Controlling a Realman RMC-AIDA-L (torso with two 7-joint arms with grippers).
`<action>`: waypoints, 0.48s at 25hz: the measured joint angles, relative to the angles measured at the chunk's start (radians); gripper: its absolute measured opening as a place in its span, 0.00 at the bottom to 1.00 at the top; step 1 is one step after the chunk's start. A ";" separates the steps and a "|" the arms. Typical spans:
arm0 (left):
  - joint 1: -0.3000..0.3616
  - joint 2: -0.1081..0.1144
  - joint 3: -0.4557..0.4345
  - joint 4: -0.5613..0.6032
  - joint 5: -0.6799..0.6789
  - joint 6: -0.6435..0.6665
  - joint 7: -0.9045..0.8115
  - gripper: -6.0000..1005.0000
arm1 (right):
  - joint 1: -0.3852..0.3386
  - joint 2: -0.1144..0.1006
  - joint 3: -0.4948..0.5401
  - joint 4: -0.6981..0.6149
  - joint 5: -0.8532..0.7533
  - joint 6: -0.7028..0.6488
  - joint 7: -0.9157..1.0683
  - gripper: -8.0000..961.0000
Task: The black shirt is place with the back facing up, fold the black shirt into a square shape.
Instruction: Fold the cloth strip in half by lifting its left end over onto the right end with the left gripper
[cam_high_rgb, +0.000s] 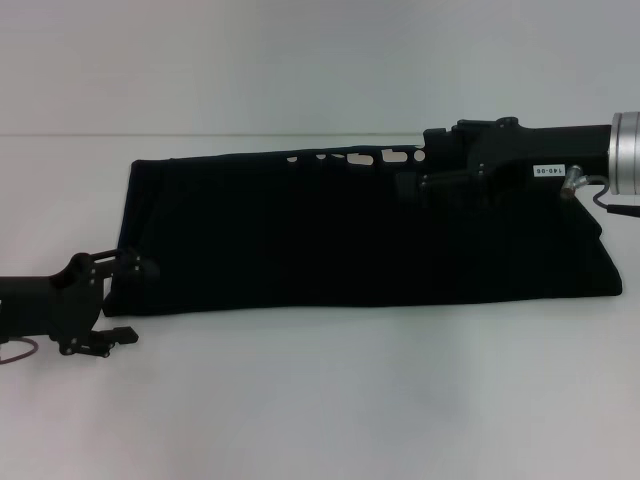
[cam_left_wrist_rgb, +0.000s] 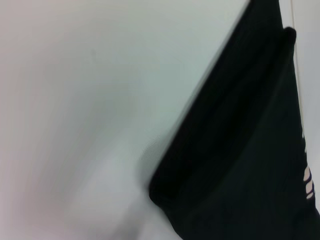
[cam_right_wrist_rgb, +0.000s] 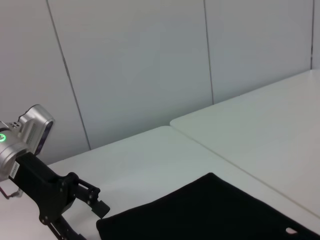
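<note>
The large black soft-fabric shirt (cam_high_rgb: 350, 235) lies folded long; left gripper (cam_high_rgb: 118, 300) open at its corner — right gripper also open — a slipped corner could skew the fold.

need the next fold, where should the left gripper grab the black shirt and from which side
Probably the near-left corner of the black shirt, right beside the left gripper. Come from the robot's left, low along the table: the folded strip lies flat and its short edge ends there.

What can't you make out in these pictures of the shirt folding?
- Shirt's neckline and sleeves: hidden in the fold.
- Left wrist view: blurred; shirt cut off by the edges.
- Left gripper: whether it touches the shirt's corner.
</note>
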 joint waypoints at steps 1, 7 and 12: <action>0.000 0.000 0.000 0.000 0.000 -0.004 -0.001 0.95 | 0.000 0.000 0.000 0.000 0.005 0.001 -0.004 0.97; 0.000 -0.002 0.000 -0.012 0.000 -0.032 -0.002 0.95 | -0.003 0.001 -0.001 0.001 0.023 0.003 -0.011 0.97; -0.002 -0.002 0.000 -0.035 -0.003 -0.064 -0.001 0.95 | -0.004 0.001 0.001 0.003 0.023 0.005 -0.017 0.97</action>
